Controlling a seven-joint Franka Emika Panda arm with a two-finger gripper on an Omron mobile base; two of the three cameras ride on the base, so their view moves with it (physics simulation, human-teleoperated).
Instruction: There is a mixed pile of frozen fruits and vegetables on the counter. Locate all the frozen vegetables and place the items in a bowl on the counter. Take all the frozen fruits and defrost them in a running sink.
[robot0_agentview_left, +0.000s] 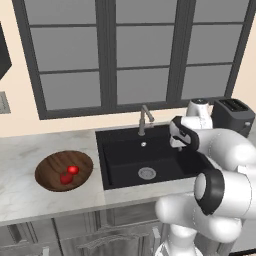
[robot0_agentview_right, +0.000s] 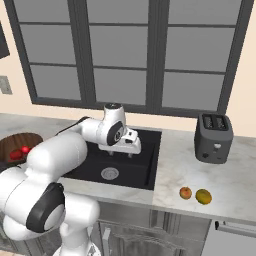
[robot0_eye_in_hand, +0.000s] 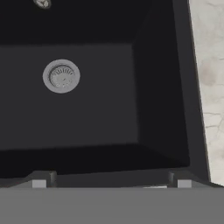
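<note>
Now the pincer (robot0_agentview_right: 124, 152) hangs released and empty above the black sink (robot0_agentview_right: 145, 172).

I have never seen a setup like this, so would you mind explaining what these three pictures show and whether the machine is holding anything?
It is a white robot arm in a simulated kitchen. Two pictures come from cameras behind the arm, to its left and right; the third looks down from its hand. The tool hangs open over the black sink, holding nothing. On the marble counter, left of the sink, a wooden bowl holds two red pieces. Right of the sink lie an orange ball and a yellow-green ball, near a dark toaster. A metal faucet stands behind the sink.
</note>
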